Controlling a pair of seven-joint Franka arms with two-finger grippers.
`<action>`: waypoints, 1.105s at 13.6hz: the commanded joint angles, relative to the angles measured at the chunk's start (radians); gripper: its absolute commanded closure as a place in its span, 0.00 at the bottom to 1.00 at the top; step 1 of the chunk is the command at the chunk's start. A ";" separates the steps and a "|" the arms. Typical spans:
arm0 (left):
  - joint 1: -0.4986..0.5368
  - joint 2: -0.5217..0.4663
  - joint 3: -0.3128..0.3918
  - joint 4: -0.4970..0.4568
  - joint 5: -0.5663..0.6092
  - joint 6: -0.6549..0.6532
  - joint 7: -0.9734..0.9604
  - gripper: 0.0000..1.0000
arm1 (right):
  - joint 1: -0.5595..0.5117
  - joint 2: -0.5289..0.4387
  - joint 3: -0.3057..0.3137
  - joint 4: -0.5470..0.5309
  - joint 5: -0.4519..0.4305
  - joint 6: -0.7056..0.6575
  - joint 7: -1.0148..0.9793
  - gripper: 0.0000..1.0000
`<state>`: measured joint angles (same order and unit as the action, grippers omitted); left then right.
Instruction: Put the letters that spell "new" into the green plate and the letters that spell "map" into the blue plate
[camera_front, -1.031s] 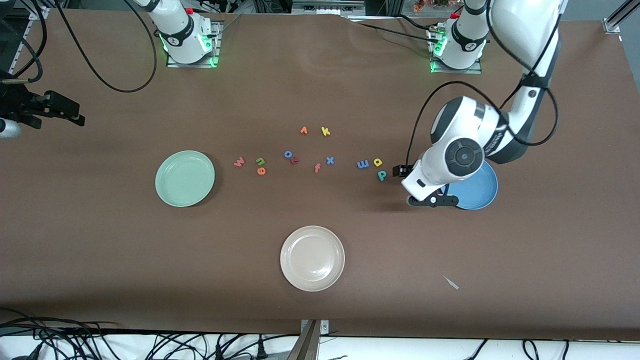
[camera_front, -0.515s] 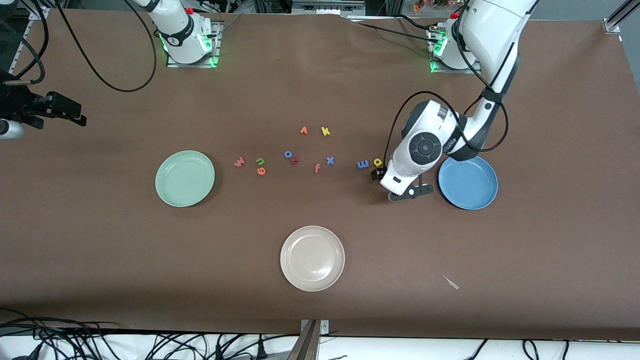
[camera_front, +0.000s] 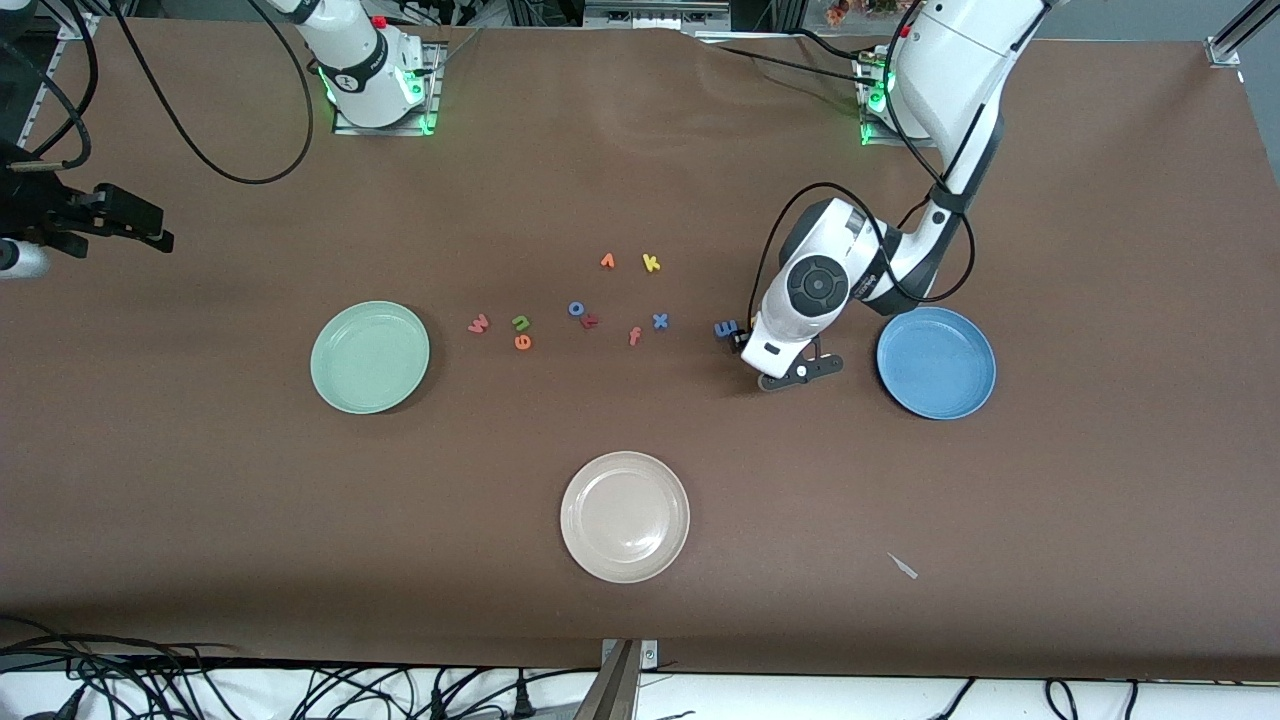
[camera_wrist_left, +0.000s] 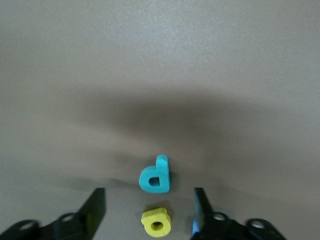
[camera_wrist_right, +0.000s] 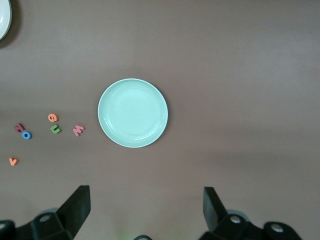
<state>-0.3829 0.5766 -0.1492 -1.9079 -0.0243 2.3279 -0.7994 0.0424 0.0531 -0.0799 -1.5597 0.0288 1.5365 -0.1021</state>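
My left gripper (camera_wrist_left: 149, 207) is low over the table, open, with its fingers (camera_wrist_left: 96, 207) standing on either side of the yellow "a" (camera_wrist_left: 156, 222) and not touching it. The teal "p" (camera_wrist_left: 155, 176) lies just past the fingertips. In the front view the left wrist (camera_front: 790, 320) hides both letters, and the blue "m" (camera_front: 726, 328) lies beside it. The blue plate (camera_front: 936, 362) sits toward the left arm's end. The "w" (camera_front: 479, 323), "n" (camera_front: 521, 322) and "e" (camera_front: 522, 342) lie beside the green plate (camera_front: 370, 357). My right gripper (camera_wrist_right: 145, 195) waits open, high above the green plate (camera_wrist_right: 132, 113).
A beige plate (camera_front: 625, 517) sits nearer the front camera, mid-table. Other letters lie in the middle: blue "o" (camera_front: 577, 308) touching a red letter (camera_front: 590, 321), orange "f" (camera_front: 634, 336), blue "x" (camera_front: 660, 321), an orange letter (camera_front: 607, 261) and yellow "k" (camera_front: 651, 263). A small scrap (camera_front: 903, 566) lies near the front.
My left arm has swung from beside the blue plate toward the middle of the table, and now covers the yellow "a" and teal "p" in the front view. The right arm has not moved.
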 joint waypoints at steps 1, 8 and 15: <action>-0.001 0.003 0.002 -0.003 -0.012 0.019 -0.021 0.44 | 0.002 -0.019 0.005 -0.033 -0.009 0.014 0.016 0.00; 0.007 0.023 0.002 -0.003 -0.017 0.048 -0.026 0.62 | 0.001 -0.035 0.032 -0.091 -0.007 0.056 0.021 0.00; 0.067 -0.015 0.000 0.004 -0.025 0.013 0.034 1.00 | 0.002 -0.056 0.092 -0.164 -0.010 0.145 0.097 0.00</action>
<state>-0.3498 0.5979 -0.1464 -1.9038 -0.0251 2.3689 -0.8194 0.0446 0.0174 -0.0061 -1.6927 0.0289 1.6496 -0.0355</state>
